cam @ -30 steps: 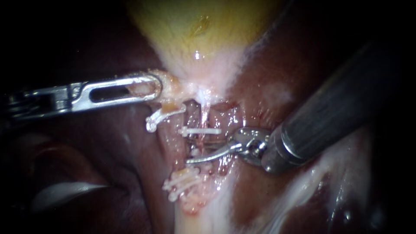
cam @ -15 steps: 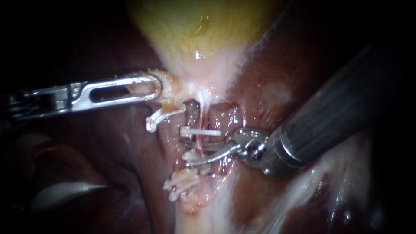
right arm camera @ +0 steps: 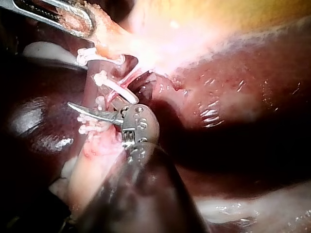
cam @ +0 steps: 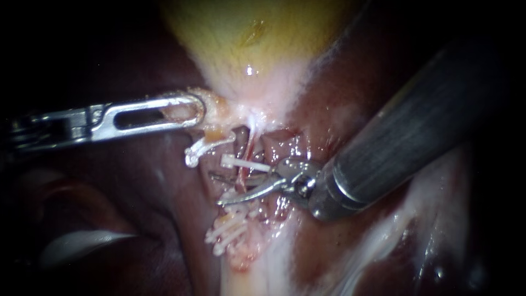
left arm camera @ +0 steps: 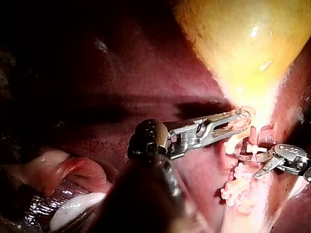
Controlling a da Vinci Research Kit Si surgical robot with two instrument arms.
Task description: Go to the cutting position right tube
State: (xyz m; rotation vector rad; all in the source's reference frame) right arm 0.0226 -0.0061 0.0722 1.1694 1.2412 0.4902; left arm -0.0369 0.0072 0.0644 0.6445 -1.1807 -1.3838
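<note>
Our right instrument (cam: 218, 189) has advanced leftward across the tubes since the earlier frame. At left, our left instrument (cam: 183, 112) is clamped on tissue at the neck of the gallbladder (cam: 246, 44). The right tube (cam: 250, 145), a thin strand, passes between the right instrument's narrowly parted blades, just below a clip (cam: 246, 163).

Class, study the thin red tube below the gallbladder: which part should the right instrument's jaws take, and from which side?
The bare stretch of the tube between the upper clip and the lower clips, probably. It runs down from the gallbladder, so the right instrument best comes crosswise from its own side, open jaws astride.
</note>
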